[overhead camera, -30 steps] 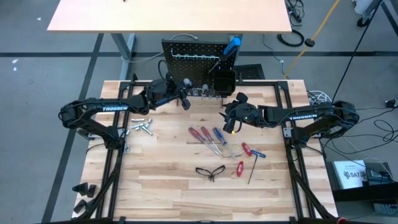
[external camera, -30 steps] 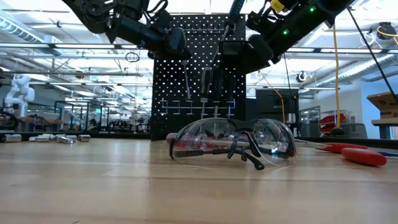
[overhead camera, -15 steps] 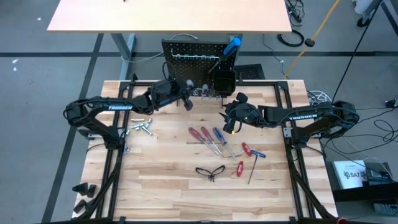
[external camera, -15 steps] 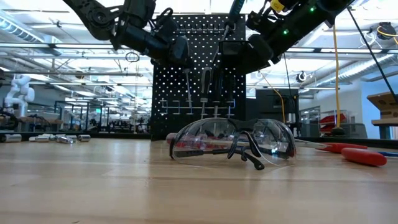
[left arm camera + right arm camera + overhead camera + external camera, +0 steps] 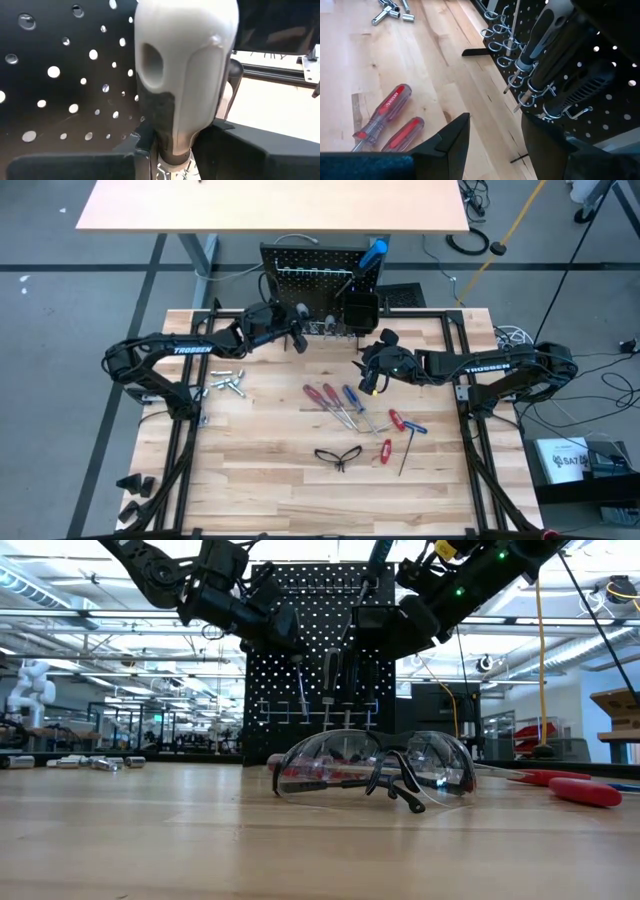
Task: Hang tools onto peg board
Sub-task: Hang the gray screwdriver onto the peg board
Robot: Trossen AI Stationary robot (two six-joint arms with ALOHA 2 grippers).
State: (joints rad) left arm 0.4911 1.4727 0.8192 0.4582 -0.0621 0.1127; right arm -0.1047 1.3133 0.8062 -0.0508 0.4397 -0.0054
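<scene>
At the peg board (image 5: 318, 272) face: our left gripper (image 5: 297, 338) jaws grip a grey-and-black screwdriver (image 5: 182, 80), shaft hanging | step: hanging it; next needs the shaft lowered into a hook | right gripper (image 5: 372, 375) jaws apart, empty, beside the board | since earlier frame, left arm edged closer.

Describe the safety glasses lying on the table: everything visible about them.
The glasses have a thin black frame and clear wraparound lenses that look like plastic. They lie alone on the wooden table, near its front edge, with the arms folded in. In the low view they fill the foreground and red shows through the left lens. In the high view they lie in front of the row of screwdrivers and left of a blue-handled hex key, touching neither. Neither gripper is near them.
</scene>
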